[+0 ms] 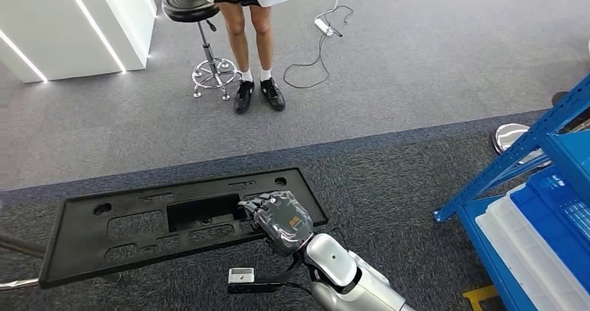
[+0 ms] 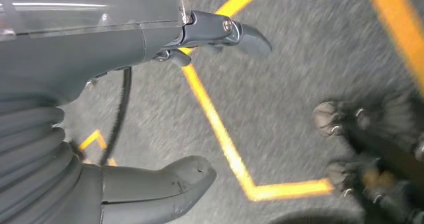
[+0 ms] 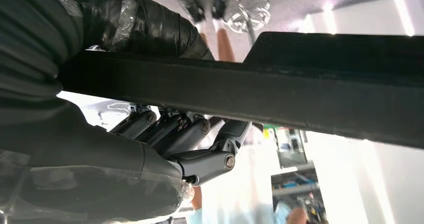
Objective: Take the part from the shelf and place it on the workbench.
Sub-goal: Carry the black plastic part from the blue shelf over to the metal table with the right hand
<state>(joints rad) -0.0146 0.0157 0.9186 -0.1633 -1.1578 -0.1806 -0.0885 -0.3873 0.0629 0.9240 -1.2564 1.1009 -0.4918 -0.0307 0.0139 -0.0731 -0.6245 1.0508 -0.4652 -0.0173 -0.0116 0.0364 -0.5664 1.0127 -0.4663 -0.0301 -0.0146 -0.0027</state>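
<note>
The part (image 1: 139, 227) is a long flat black plastic panel with cut-outs, held level above the dark carpet at the lower left of the head view. My right hand (image 1: 282, 220) grips its right end, fingers hooked into the middle opening. In the right wrist view the panel (image 3: 300, 93) crosses the picture as a dark bar, with the fingers (image 3: 190, 134) curled on one side of it and the taped thumb (image 3: 135, 23) on the other. My left hand (image 2: 115, 43) hangs over the floor with its thumb (image 2: 160, 189) and fingers apart, holding nothing.
A blue shelf (image 1: 529, 144) with blue and white bins (image 1: 549, 234) stands at the right edge. A person (image 1: 250, 40) stands ahead beside a black stool (image 1: 198, 19). A cable and power strip (image 1: 327, 26) lie on the grey carpet. Yellow floor lines (image 2: 225, 139) run below the left hand.
</note>
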